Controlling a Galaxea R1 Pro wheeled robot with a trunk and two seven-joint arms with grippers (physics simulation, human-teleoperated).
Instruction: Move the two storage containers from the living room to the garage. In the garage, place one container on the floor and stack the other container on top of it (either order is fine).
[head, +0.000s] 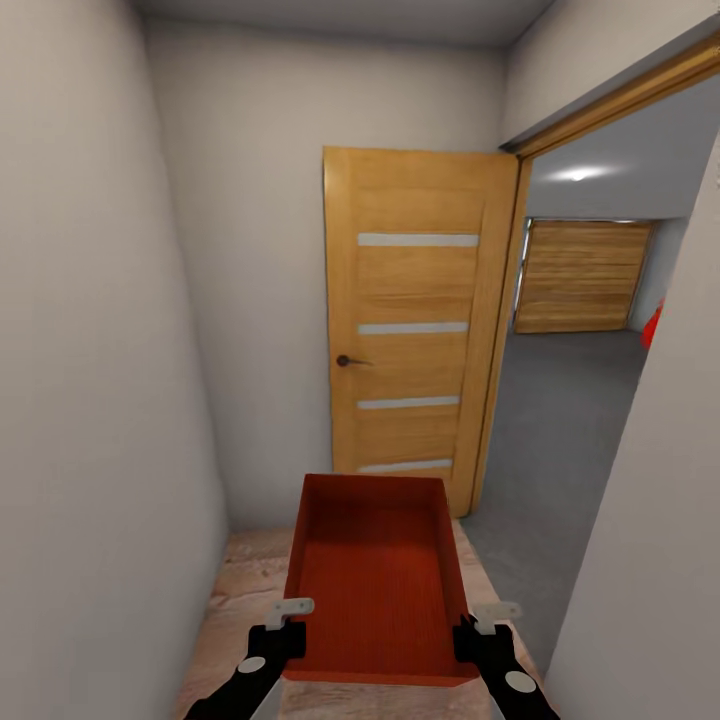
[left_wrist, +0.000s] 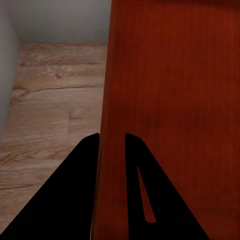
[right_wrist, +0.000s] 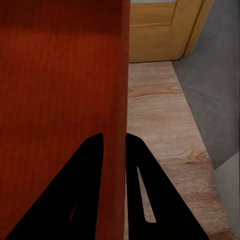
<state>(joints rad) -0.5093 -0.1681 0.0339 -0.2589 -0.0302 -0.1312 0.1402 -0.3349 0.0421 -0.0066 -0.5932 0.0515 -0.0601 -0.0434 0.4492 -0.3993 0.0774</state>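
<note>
I hold one orange-red open-topped storage container (head: 378, 580) level in front of me, empty inside. My left gripper (head: 288, 622) is shut on its left wall, and my right gripper (head: 478, 625) is shut on its right wall. In the left wrist view the container's wall (left_wrist: 165, 100) runs between the black fingers (left_wrist: 75, 195); in the right wrist view the other wall (right_wrist: 65, 100) does the same between its fingers (right_wrist: 135, 195). Through the doorway at the right lies the garage's dark grey concrete floor (head: 560, 440). The second container is out of view.
I stand in a narrow hallway with light wood planks (head: 245, 590) underfoot and white walls close on both sides. A wooden door (head: 415, 320) stands open ahead. Inside the garage are a slatted wooden door (head: 582, 275) and a sliver of the red car (head: 652, 325).
</note>
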